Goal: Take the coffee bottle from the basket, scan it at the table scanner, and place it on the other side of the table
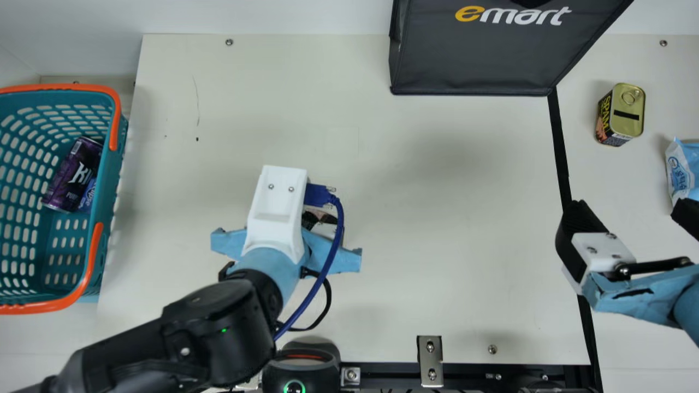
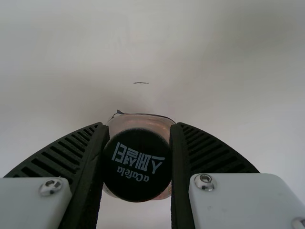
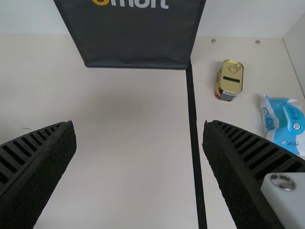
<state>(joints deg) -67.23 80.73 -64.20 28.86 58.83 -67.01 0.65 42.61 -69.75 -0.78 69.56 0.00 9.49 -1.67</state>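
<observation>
In the main view my left gripper (image 1: 276,213) is left of the table's centre, seen from above, with part of the coffee bottle (image 1: 321,218) showing beside it. The left wrist view has the bottle's black cap (image 2: 137,164) squeezed between both ribbed fingers of the left gripper (image 2: 137,152). The basket (image 1: 111,185) is at the far left. A black table scanner (image 1: 301,364) sits at the bottom edge, below the left gripper. Over the black line at the right, my right gripper (image 1: 633,215) is open and empty; the right wrist view shows the same gripper (image 3: 139,131), fingers wide apart.
A purple can (image 1: 73,174) lies in the basket. Behind the table's middle stands a dark bag (image 1: 475,60). Right of the black line (image 1: 558,147) are a Spam can (image 1: 628,112) and a blue packet (image 1: 682,169). A metal bracket (image 1: 430,360) is at the front edge.
</observation>
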